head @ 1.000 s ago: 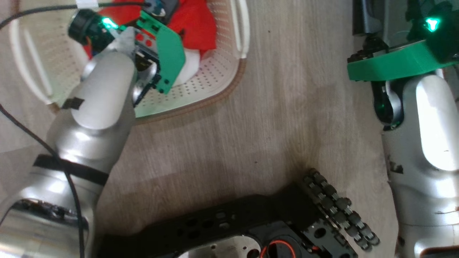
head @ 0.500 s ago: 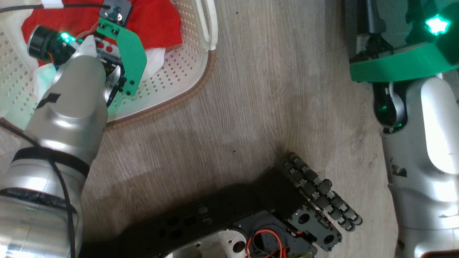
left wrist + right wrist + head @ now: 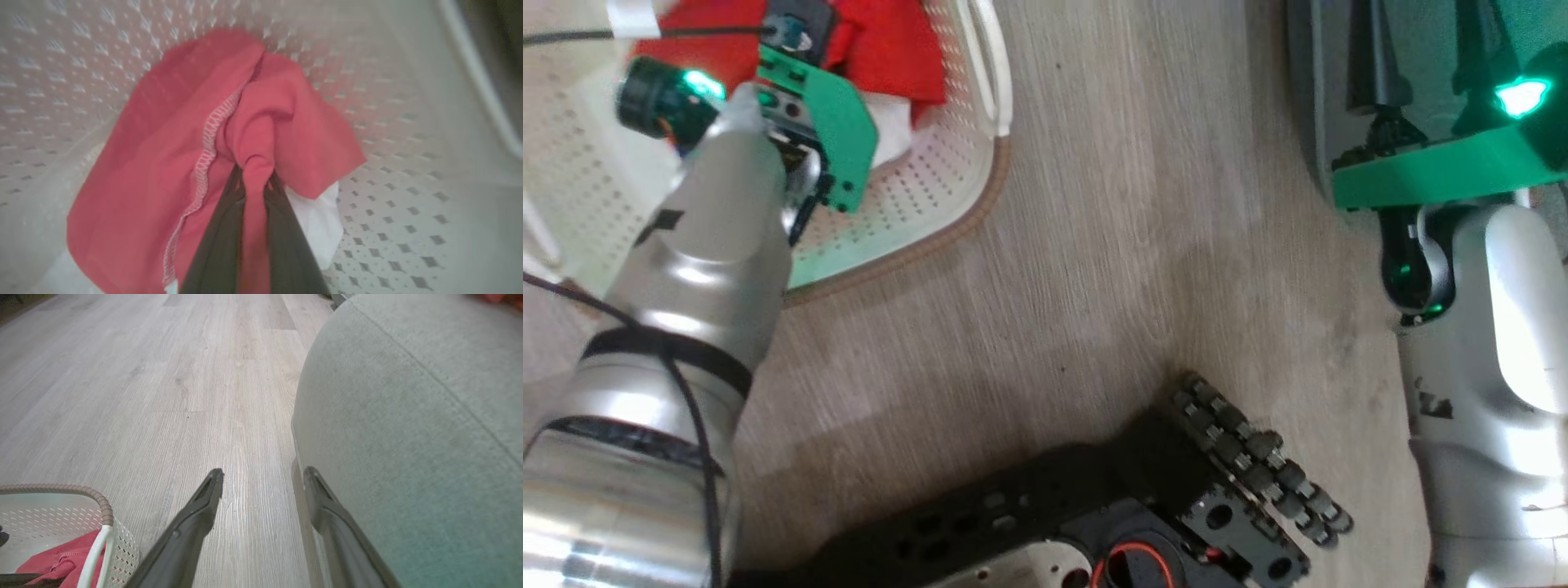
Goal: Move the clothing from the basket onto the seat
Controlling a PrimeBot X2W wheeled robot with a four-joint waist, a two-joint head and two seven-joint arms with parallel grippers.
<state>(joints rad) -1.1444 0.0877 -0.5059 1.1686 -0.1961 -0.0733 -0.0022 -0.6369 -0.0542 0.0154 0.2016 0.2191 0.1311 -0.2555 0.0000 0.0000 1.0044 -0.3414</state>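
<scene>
The clothing (image 3: pixel 171 163) is red fabric with a pale stitched hem, lying over a white piece in the cream perforated basket (image 3: pixel 388 212). My left gripper (image 3: pixel 253 173) is shut on the clothing, a bunched fold pinched between its dark fingertips. In the head view my left arm (image 3: pixel 711 237) reaches down into the basket (image 3: pixel 931 220), over the clothing (image 3: pixel 890 49). My right gripper (image 3: pixel 264 477) is open and holds nothing, hanging above the floor beside the grey seat (image 3: pixel 408 416). The basket's brown rim (image 3: pixel 102 506) and some clothing (image 3: pixel 61 555) show at that view's lower left.
Pale wood-look floor (image 3: pixel 1111 245) runs between basket and seat. My black wheeled base (image 3: pixel 1258 465) sits near the bottom of the head view. A black cable (image 3: pixel 645 34) runs over the basket to my left wrist. The basket's white handle (image 3: pixel 988 57) stands on its right side.
My left gripper has gone from open to shut on a fold of the red clothing. The head view has shifted. My right gripper stays open.
</scene>
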